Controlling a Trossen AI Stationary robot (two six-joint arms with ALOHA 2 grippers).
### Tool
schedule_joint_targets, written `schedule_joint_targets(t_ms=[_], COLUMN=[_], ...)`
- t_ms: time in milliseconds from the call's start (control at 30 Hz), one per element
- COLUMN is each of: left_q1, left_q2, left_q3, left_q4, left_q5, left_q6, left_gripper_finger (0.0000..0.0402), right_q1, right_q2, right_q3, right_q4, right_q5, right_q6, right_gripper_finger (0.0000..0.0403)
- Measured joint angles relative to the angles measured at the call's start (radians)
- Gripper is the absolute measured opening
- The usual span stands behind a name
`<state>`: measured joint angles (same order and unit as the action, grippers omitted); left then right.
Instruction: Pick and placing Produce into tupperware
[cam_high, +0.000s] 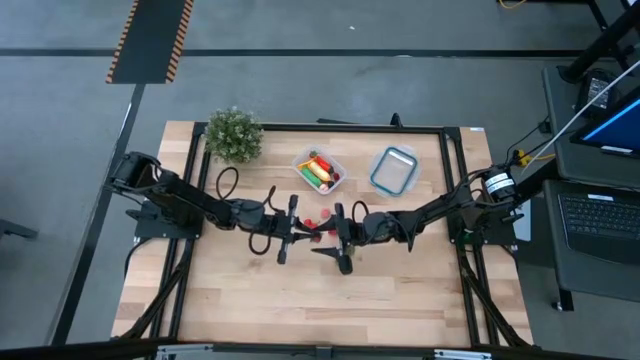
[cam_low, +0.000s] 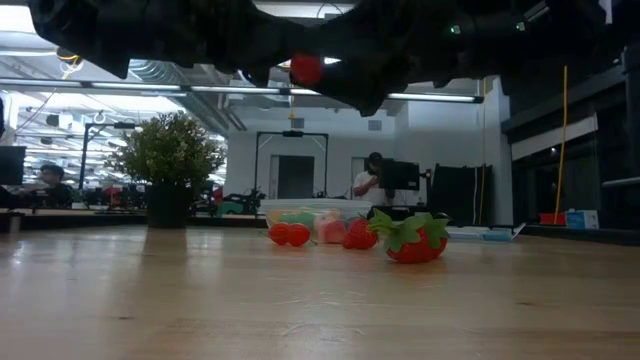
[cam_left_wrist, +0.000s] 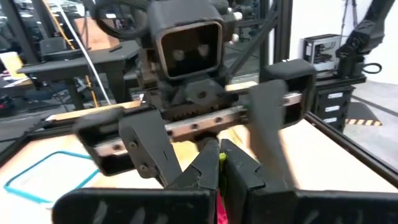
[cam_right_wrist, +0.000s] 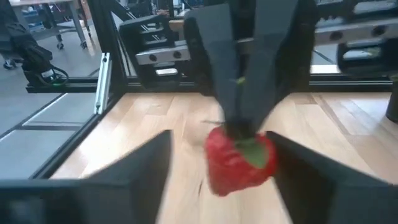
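A: Where are the two grippers?

B: In the middle of the wooden table (cam_high: 400, 300), facing each other and nearly touching. Seen from above, the left gripper (cam_high: 300, 229) reaches in from nine o'clock and the right gripper (cam_high: 335, 234) from three o'clock.

A: And the jaws?

B: The left gripper's fingers (cam_left_wrist: 205, 171) are pressed together, pinching a red toy strawberry (cam_right_wrist: 238, 160) by its green leafy top; the berry hangs below their tips. The right gripper's fingers (cam_right_wrist: 311, 168) stand spread on either side of that berry, not touching it.

A: Is the berry off the table?

B: Yes, the table-level camera shows it up under the dark arms (cam_low: 306, 68), well above the wood.

A: The tupperware?

B: The clear container (cam_high: 319, 171) sits toward twelve o'clock of the grippers, near the table's far edge. It holds a yellow banana (cam_high: 321, 177), a green piece and red pieces.

A: What else lies loose?

B: A few small red pieces (cam_high: 318, 221) on the wood just beside the grippers, among them a strawberry with green leaves (cam_low: 416, 238).

A: Other things?

B: A potted plant (cam_high: 233, 134) at eleven o'clock, and a clear blue-rimmed lid (cam_high: 393, 170) at one o'clock, just beside the container.
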<state>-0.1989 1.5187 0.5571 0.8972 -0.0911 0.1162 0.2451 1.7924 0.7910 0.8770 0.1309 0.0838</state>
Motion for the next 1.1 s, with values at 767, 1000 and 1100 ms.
schedule_joint_targets(t_ms=[767, 1000, 1100], left_q1=[0.003, 0.006, 0.019], left_q2=[-0.228, -0.228, -0.228], left_q3=[-0.001, -0.001, -0.001], left_q4=[-0.349, -0.39, -0.395], left_q5=[-0.081, -0.134, -0.132], left_q6=[0.002, 0.01, 0.01], left_gripper_finger=[0.0, 0.0, 0.0], right_q1=[0.0, 0.011, 0.032], right_q2=[-0.006, -0.047, -0.113], right_q3=[0.0, -0.03, -0.069], right_q4=[-0.048, -0.07, -0.09], right_q5=[0.009, 0.009, 0.009], right_q6=[-0.017, -0.017, -0.016], right_gripper_finger=[0.0373, 0.0374, 0.0374])
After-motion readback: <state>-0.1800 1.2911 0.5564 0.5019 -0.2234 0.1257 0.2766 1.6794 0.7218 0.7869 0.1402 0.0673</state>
